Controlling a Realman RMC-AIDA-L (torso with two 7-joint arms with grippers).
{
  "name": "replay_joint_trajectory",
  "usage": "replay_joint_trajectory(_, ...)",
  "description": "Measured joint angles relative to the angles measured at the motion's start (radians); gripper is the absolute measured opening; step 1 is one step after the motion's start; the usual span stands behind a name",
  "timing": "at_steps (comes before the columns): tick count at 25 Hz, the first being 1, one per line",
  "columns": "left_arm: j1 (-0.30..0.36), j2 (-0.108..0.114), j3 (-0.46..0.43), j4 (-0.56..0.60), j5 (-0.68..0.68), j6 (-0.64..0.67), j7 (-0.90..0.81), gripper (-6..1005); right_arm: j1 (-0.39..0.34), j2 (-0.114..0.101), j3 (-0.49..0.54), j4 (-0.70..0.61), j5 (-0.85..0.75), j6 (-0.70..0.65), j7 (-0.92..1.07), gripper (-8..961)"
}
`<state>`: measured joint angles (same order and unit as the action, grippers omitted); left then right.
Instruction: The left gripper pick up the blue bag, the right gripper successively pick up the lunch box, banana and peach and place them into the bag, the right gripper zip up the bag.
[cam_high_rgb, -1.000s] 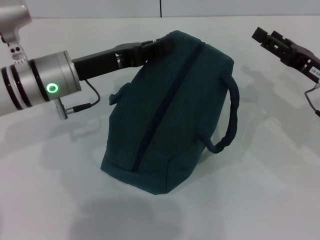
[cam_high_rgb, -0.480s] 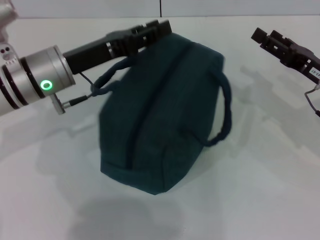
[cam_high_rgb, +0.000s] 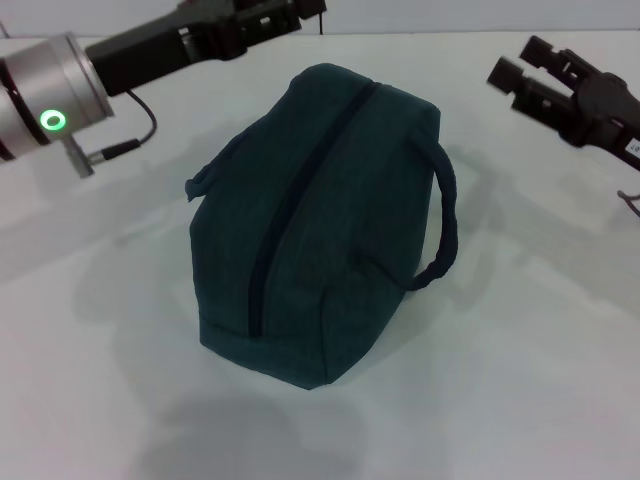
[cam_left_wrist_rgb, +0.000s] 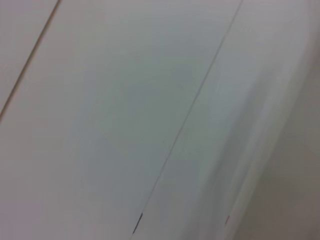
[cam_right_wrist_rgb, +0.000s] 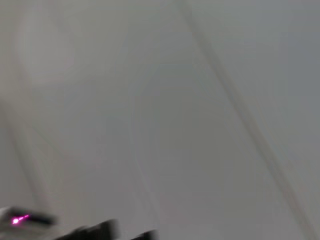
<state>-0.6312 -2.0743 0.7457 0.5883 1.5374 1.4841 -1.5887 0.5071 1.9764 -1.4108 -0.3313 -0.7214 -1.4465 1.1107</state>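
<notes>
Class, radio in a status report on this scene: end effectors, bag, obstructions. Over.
Left end effector off the bag, top centre. Right end effector open, far right, empty. Bag zipped, on table. Nothing in the way.

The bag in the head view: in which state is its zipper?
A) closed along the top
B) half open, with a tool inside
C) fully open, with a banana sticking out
A: the bag sits on the table with its zipper shut as one dark line; both tools are away from it.
</notes>
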Motion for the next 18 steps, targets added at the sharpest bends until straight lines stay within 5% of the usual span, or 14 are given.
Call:
replay_joint_trajectory(5, 0.030, 0.029, 0.002, 0.086, 0.015, 0.076, -0.044, 851, -0.002, -0.014, 0.004, -0.074, -0.132, -0.116, -0.044, 869)
replay_joint_trajectory(9, 0.078, 0.079, 0.003, 0.181, 0.053, 0.241, -0.059, 882, -0.017, -0.014, 0.005, -0.144, -0.239, -0.171, -0.066, 869)
replay_joint_trajectory(13, 0.127, 0.083, 0.003, 0.253, 0.088, 0.349, -0.050, 879, -0.015, -0.001, 0.003, -0.205, -0.384, -0.195, -0.062, 870)
replay_joint_trajectory(18, 0.235, 0.057, 0.030, 0.376, 0.145, 0.456, -0.016, 879, 0.010, 0.017, -0.001, -0.225, -0.520, -0.204, -0.009, 869)
